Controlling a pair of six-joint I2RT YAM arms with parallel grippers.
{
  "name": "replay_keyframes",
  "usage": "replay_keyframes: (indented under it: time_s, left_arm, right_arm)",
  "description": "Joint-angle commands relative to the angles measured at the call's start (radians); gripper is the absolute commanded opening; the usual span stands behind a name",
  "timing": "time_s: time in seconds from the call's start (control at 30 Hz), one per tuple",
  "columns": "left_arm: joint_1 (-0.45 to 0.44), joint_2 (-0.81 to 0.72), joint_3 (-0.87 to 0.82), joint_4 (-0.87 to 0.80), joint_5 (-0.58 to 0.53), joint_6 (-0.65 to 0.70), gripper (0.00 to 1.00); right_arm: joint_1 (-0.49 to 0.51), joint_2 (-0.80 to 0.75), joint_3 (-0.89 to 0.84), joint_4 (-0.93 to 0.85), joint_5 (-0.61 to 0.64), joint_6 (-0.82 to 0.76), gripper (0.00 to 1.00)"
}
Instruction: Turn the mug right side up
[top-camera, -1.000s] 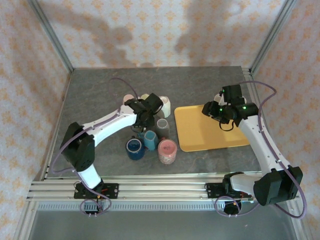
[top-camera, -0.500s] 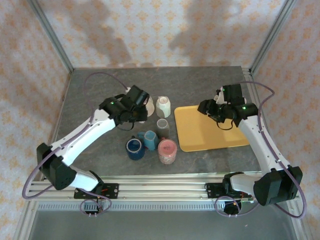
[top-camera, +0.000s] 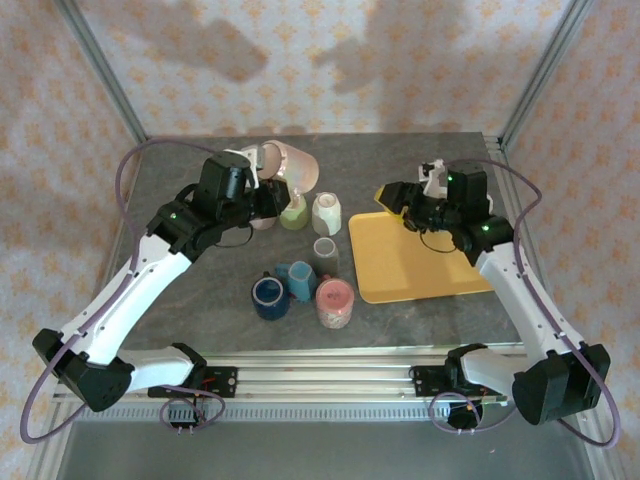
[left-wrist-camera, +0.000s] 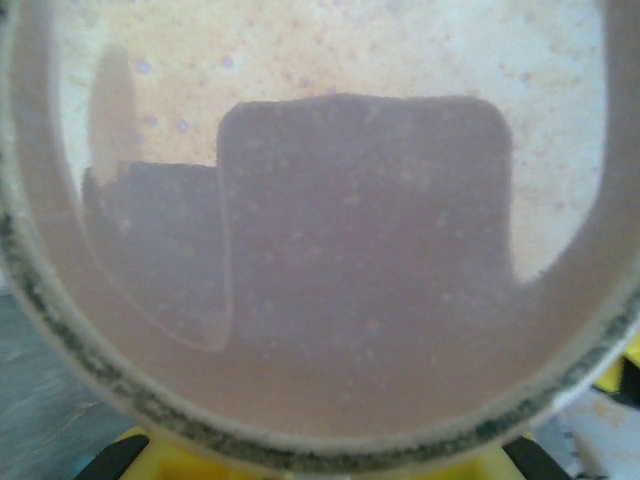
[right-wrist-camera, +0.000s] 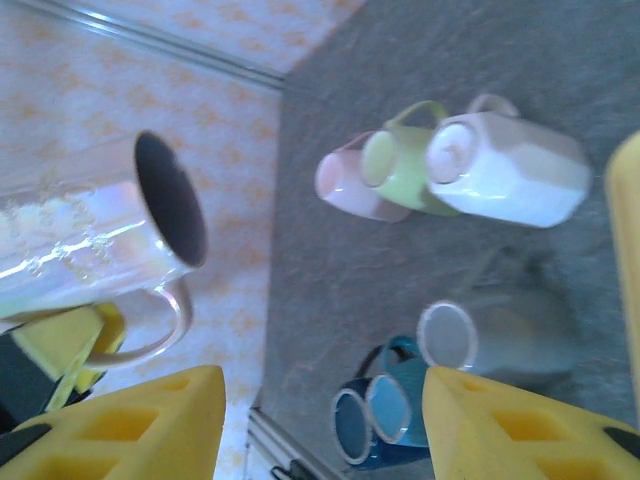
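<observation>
A pearly pink-white mug (top-camera: 293, 165) hangs in the air above the back of the table, lying roughly on its side. My left gripper (top-camera: 258, 172) is shut on it. The right wrist view shows this mug (right-wrist-camera: 90, 235) with its dark mouth turned toward the camera, its handle below, and yellow pads (right-wrist-camera: 60, 340) of the left gripper against it. The left wrist view looks straight at the mug's pinkish underside (left-wrist-camera: 320, 250). My right gripper (top-camera: 392, 195) hovers over the tray's back left corner, open, with nothing between its fingers (right-wrist-camera: 130, 425).
Under the lifted mug stand a green mug (top-camera: 294, 213), a white faceted one (top-camera: 327, 213) and a pink one (top-camera: 262, 218). Nearer the front are grey (top-camera: 326, 252), teal (top-camera: 299, 280), dark blue (top-camera: 269, 298) and speckled pink (top-camera: 335, 303) mugs. A yellow tray (top-camera: 420, 255) lies on the right.
My left arm has lifted the pearly mug up off the cluster of mugs. The right gripper has shifted slightly left and back.
</observation>
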Motion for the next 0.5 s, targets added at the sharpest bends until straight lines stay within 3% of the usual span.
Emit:
replay_keyframes:
  time_s: [0.0,0.47]
  left_arm:
    - [0.019,-0.031,0.022,0.245,0.099,-0.059,0.00]
    - [0.031,-0.044,-0.011,0.520,0.172,-0.259,0.00]
  right_arm:
    - [0.054,-0.023,-0.003,0.175,-0.052,0.087,0.55]
    - [0.220,0.037,-0.030,0.570,0.021,0.344,0.62]
